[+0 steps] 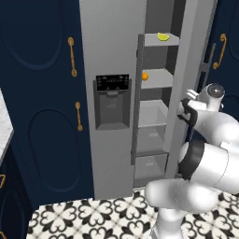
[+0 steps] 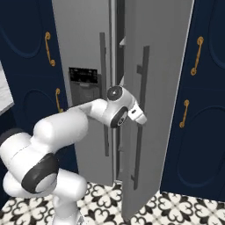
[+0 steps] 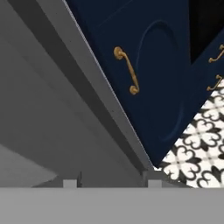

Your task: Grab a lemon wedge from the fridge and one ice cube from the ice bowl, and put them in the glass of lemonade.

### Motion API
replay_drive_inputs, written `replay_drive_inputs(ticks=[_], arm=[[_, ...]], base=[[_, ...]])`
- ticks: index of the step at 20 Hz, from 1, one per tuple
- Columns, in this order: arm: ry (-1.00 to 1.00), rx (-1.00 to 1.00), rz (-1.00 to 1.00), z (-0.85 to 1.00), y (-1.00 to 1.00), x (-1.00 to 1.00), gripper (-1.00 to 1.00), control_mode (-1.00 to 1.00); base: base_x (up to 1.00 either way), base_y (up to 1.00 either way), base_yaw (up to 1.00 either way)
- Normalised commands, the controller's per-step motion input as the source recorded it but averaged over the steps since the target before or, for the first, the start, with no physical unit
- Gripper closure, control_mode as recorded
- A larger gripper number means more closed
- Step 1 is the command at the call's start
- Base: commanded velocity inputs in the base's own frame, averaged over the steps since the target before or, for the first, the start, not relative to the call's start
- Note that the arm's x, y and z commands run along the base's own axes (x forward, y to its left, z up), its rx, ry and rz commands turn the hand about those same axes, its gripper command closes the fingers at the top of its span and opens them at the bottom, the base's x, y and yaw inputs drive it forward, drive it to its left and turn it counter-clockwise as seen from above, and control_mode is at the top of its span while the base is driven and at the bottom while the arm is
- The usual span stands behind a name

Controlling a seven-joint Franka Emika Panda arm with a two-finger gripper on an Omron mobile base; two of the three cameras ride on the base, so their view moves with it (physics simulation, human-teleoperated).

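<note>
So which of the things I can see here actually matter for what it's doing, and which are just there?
Part of the job:
- the fridge, one door swung open
- the lemon wedge on its top shelf
- the gripper, close against the open door

Just there:
- a small orange fruit one shelf lower
- the navy cabinets with gold handles
- the patterned floor
</note>
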Motion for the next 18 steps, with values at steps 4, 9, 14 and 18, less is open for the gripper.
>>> replay_drive_inputs(ticks=[4,9,14,18], arm=[[0.0,-0.01,0.0,1.0,0.31,-0.61,-1.0,-1.0],[0.05,-0.14,0.04,0.77,0.89,-0.12,-1.0,-1.0],[0.02,-0.35,0.02,0.33,1.0,0.0,-1.0,-1.0],[0.19,-0.48,0.0,0.11,0.34,0.68,-1.0,-1.0]], base=[[0.0,0.0,0.0],[0.0,0.0,0.0],[0.0,0.0,0.0],[0.0,0.0,0.0]])
